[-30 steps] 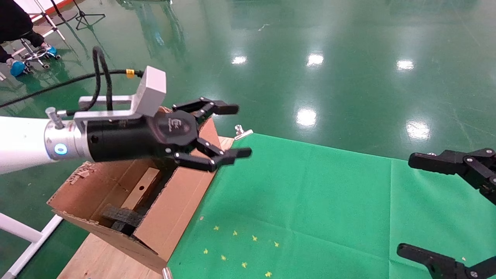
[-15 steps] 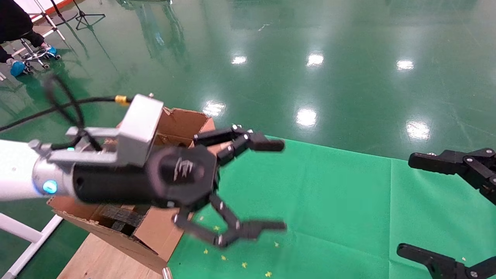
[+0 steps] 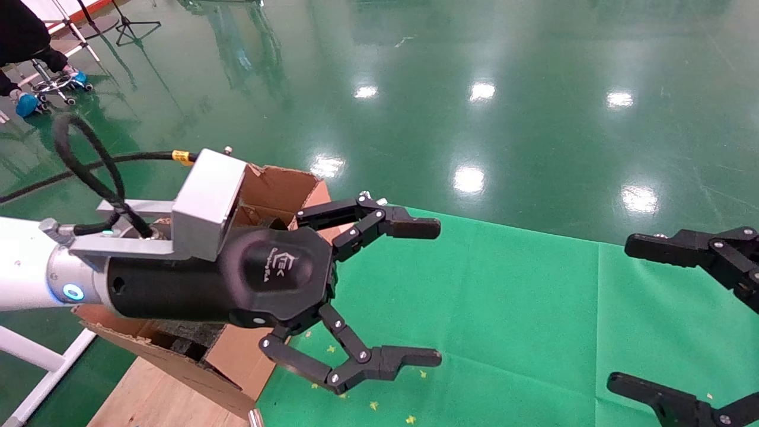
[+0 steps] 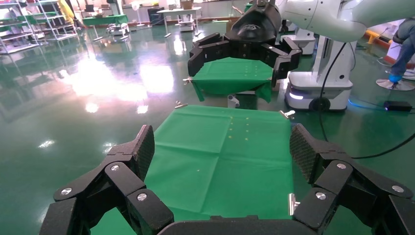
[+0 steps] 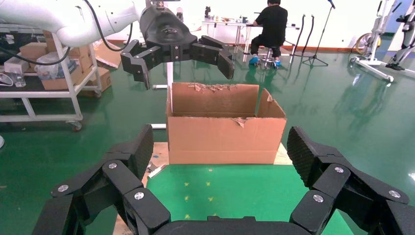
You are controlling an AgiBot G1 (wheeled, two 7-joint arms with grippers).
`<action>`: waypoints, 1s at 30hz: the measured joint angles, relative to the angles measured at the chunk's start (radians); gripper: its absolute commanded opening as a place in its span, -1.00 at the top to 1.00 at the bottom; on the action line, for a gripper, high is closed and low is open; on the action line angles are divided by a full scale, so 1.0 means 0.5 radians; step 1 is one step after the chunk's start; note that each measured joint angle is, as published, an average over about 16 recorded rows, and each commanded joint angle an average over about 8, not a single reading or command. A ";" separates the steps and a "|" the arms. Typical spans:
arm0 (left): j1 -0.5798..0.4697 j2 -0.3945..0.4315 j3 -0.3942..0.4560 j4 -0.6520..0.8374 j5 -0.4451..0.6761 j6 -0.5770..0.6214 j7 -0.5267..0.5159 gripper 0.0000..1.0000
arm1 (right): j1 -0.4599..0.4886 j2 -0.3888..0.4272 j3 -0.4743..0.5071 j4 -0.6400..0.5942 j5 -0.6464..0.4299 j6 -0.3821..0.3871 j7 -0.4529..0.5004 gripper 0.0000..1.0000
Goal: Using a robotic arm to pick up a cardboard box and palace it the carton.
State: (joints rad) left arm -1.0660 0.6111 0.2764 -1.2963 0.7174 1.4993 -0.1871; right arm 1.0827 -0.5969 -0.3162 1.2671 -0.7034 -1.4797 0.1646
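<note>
While its fingers stood spread wide with nothing between them, the left gripper (image 3: pixel 436 293) of the robotic arm (image 3: pixel 35 279) hung over the green cloth (image 3: pixel 504 308). Just behind it sat the carton (image 5: pixel 225 129); the cardboard box could not be made out. Opposite it, the right gripper (image 3: pixel 637 314) waited equally splayed.

The carton (image 5: pixel 225 129) is brown corrugated card. The cloth (image 3: pixel 474 308) is bright green, speckled with small yellow stars (image 3: pixel 373 405) at 6 o'clock. The floor (image 3: pixel 474 89) is glossy dark green. The left gripper (image 3: pixel 415 290) is black, its module (image 3: pixel 207 204) silver, the arm white.
</note>
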 measured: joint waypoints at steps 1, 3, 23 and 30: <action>-0.002 0.000 0.001 0.003 0.003 -0.001 0.000 -1.00 | 0.000 0.000 0.000 0.000 0.000 0.000 0.000 -1.00; -0.005 0.000 0.002 0.008 0.007 -0.002 0.000 -1.00 | 0.000 0.000 0.000 0.000 0.000 0.000 0.000 -1.00; -0.019 0.000 0.006 0.029 0.030 -0.009 -0.001 -1.00 | 0.000 0.000 0.000 0.000 0.000 0.000 0.000 -1.00; -0.020 0.000 0.007 0.031 0.032 -0.009 -0.001 -1.00 | 0.000 0.000 0.000 0.000 0.000 0.000 0.000 -1.00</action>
State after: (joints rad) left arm -1.0761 0.6110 0.2800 -1.2806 0.7333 1.4946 -0.1878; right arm 1.0827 -0.5969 -0.3161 1.2671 -0.7033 -1.4799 0.1646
